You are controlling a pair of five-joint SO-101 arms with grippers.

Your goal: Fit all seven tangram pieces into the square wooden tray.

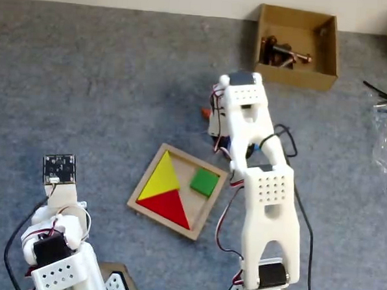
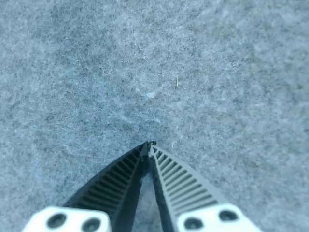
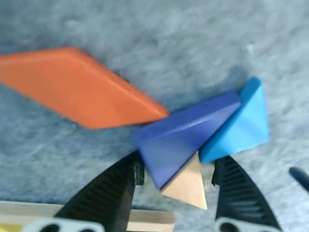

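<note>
Right claw (image 3: 178, 169): my fingers are apart, one on each side of the dark blue triangle (image 3: 186, 137) and the tan triangle (image 3: 188, 188) tucked against it.
Left claw (image 2: 149, 147): shut tight on nothing, over bare carpet.
Tray (image 1: 160, 221): a yellow triangle (image 1: 160, 179), a red triangle (image 1: 169, 207) and a green square (image 1: 204, 182) lie inside.
Not in yet: the orange slanted piece (image 3: 77, 89) and the light blue triangle (image 3: 241, 123), both touching the dark blue one.
Watch out: the pieces lie bunched together. If I squeeze, I might grab two, or one might tip and slip out.

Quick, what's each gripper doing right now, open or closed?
Left gripper: shut, holding nothing.
Right gripper: open, straddling the dark blue triangle.
</note>
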